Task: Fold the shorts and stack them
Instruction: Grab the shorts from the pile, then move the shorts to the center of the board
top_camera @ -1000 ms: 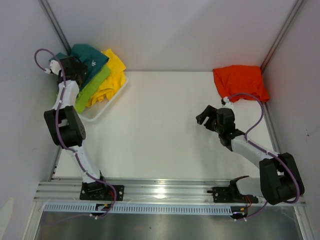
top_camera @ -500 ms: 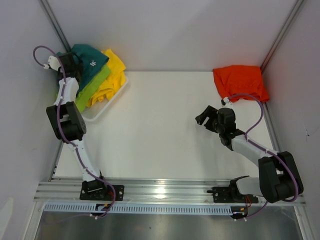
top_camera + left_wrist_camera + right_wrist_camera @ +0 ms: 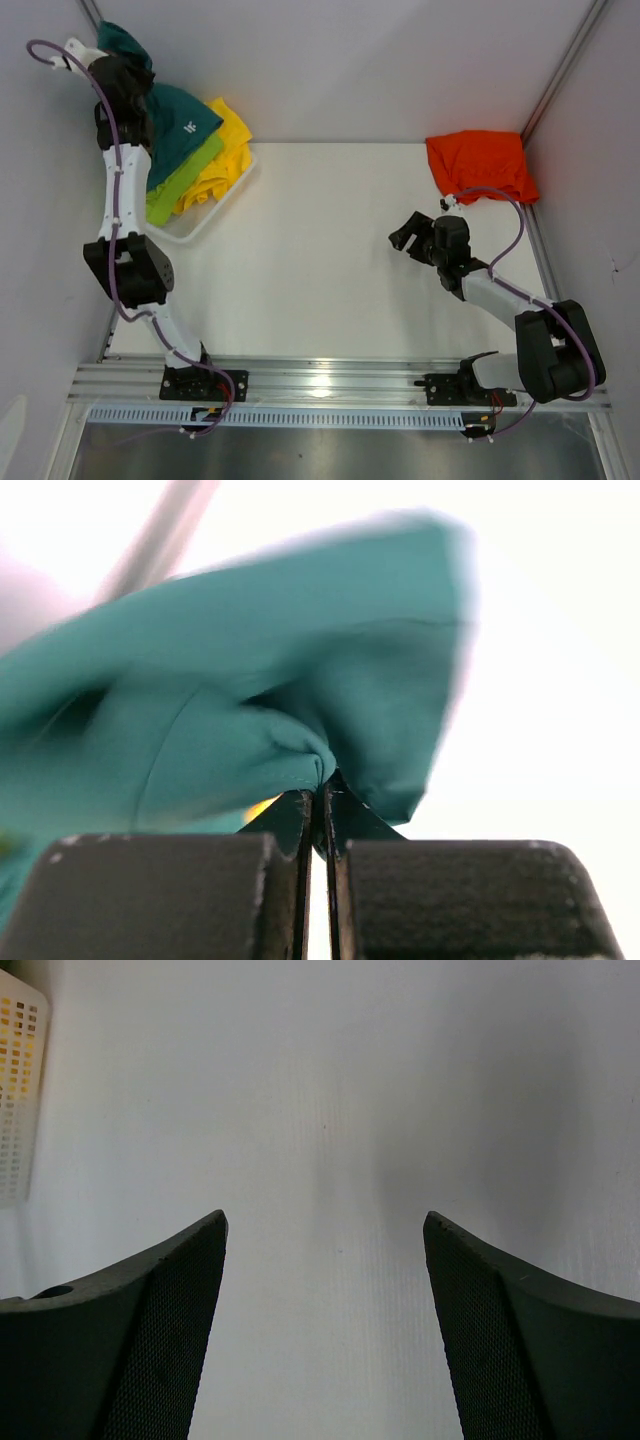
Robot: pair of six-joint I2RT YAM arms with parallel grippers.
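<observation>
My left gripper (image 3: 117, 78) is raised high at the far left corner and shut on a fold of the teal green shorts (image 3: 178, 117), which hang from it down to the pile. In the left wrist view the teal shorts (image 3: 250, 680) bunch between the closed tips of the left gripper (image 3: 322, 795). Under the teal pair lie the lime green shorts (image 3: 176, 185) and the yellow shorts (image 3: 226, 150). The orange shorts (image 3: 480, 165) lie folded at the back right. My right gripper (image 3: 405, 232) hovers open over the bare table, also seen as the right gripper (image 3: 325, 1225) with nothing between its fingers.
A white perforated basket (image 3: 208, 214) holds the pile of shorts at the back left; its corner, the basket (image 3: 20, 1090), shows in the right wrist view. Grey walls with metal posts close in the white table (image 3: 320, 260) on three sides.
My left gripper has shut on the teal shorts and lifted them up and back toward the far left corner. The right arm has barely moved.
</observation>
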